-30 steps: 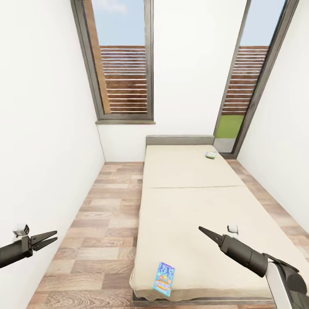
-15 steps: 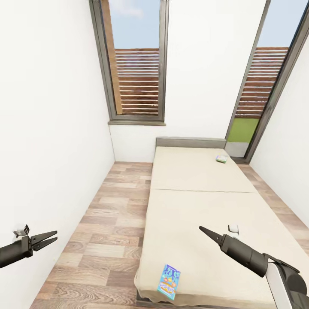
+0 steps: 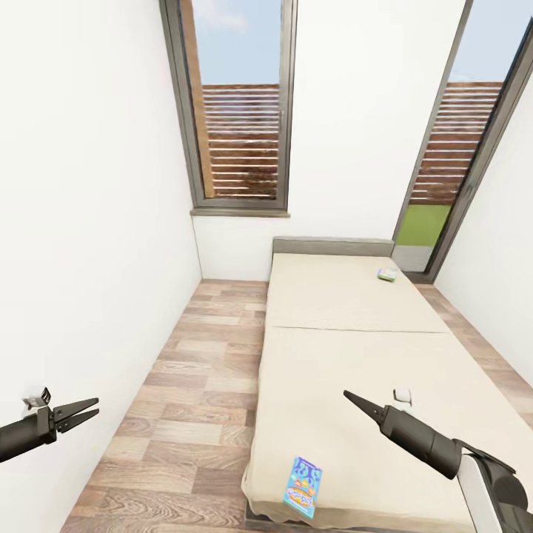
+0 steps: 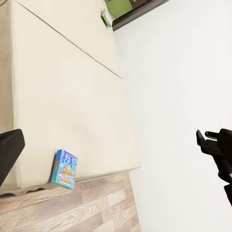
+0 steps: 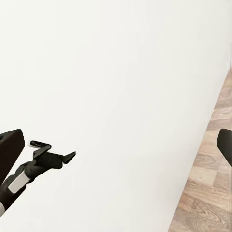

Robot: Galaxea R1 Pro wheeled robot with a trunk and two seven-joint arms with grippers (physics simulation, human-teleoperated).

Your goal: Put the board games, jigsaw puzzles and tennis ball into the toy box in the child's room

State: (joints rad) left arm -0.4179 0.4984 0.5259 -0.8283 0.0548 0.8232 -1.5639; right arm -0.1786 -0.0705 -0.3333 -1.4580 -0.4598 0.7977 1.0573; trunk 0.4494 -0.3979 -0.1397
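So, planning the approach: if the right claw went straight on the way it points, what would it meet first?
Probably the white wall: the right claw points across the bed toward it, though depth is unclear.

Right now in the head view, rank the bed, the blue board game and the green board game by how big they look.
1. bed
2. blue board game
3. green board game, though it lies farther from the camera, so true size is unsure.

bed (image 3: 348, 348): right of the floor (image 3: 200, 370), headboard at the far wall.
near board game (image 3: 303, 486): on bed, at foot edge.
far board game (image 3: 386, 275): on bed, near headboard, right side.
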